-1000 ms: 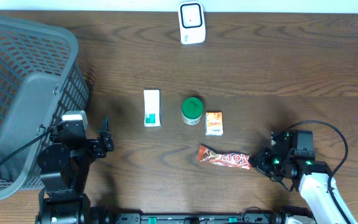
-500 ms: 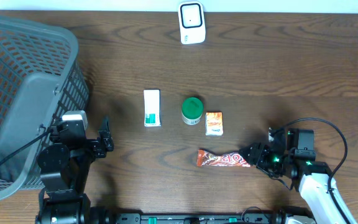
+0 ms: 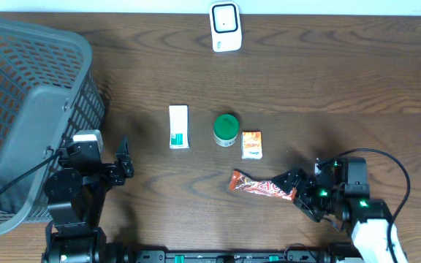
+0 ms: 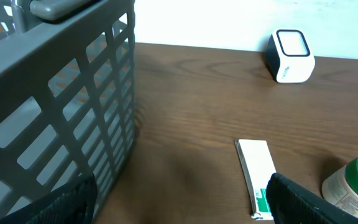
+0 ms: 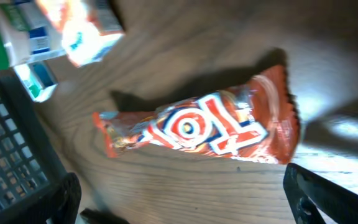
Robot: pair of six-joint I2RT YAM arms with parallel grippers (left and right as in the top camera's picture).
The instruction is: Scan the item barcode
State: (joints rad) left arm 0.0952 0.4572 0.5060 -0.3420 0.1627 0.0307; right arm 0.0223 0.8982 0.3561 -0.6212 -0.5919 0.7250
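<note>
The candy bar [image 3: 260, 187] lies flat on the counter [image 3: 327, 88], just ahead of the right hand [image 3: 299, 195], whose fingers are spread wide and hold nothing, one of them right by the bar's near end.

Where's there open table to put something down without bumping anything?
The widest bare patch is the right side of the table, between the scanner and the right gripper. Another lies between the basket and the white box. The middle is crowded: box, green-lidded jar, orange packet and candy bar sit close together.
</note>
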